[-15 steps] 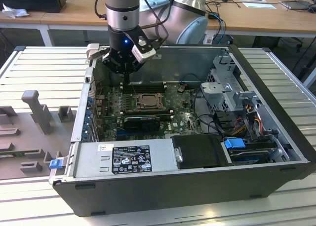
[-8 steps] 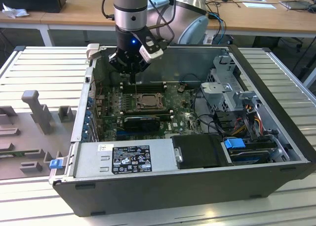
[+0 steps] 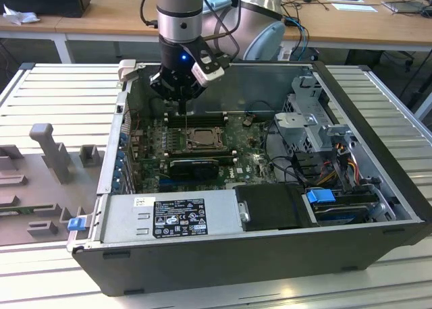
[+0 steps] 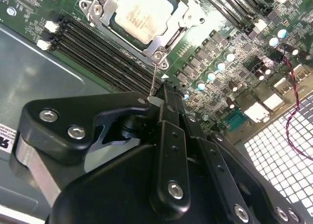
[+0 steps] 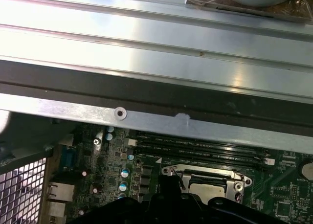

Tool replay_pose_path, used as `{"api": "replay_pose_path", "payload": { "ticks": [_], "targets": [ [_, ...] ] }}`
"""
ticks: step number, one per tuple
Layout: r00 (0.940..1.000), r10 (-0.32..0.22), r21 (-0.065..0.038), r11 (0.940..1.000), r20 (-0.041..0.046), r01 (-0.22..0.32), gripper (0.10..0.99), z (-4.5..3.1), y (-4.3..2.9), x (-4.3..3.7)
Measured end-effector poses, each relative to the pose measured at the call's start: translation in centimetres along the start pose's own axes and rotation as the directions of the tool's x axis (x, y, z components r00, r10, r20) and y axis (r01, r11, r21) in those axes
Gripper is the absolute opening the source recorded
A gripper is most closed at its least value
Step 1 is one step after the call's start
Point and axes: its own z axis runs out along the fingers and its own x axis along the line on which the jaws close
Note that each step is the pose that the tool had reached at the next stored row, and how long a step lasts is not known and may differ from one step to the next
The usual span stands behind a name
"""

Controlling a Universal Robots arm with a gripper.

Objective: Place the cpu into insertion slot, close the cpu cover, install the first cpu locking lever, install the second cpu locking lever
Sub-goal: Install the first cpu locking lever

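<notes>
The cpu (image 4: 144, 13) is being shown seated in the slot (image 3: 200, 138), just above the centre of the exterior view, on the green board (image 3: 243, 157) inside the open case (image 3: 378, 181). In both wrist views its pale top is being framed by the cover (image 4: 185, 16), which is lying flat over it and is judged to be closed already. The placing and covering steps are therefore being treated as done, and a lever step is being taken as the step in hand. Whether it is the first or the second lever cannot be told.

The gripper (image 4: 159, 98) is being held just above the slot's corner, beside the black memory slots (image 4: 105, 53). Its fingers (image 4: 168, 106) are being kept together, with almost no gap, and the thin wire lever (image 4: 154, 79) is being pinched at their tips. The lever is being seen running from a screw at the cover's corner to the fingertips. In the exterior view the gripper (image 3: 181, 101) is hanging in the upper centre of the frame, above the slot.

A black-and-white label (image 3: 179, 218) is being shown on the grey box (image 3: 223, 211) at the lower centre of the exterior view; its print is not being reproduced here
</notes>
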Motion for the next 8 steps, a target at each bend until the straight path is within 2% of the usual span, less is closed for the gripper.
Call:
{"api": "replay_pose_path", "payload": {
  "ticks": [8],
  "targets": [
    [1.0, 0.0, 0.0, 1.0, 0.0, 0.0, 0.106, 0.03, -0.02, -0.15]
  ]
}}
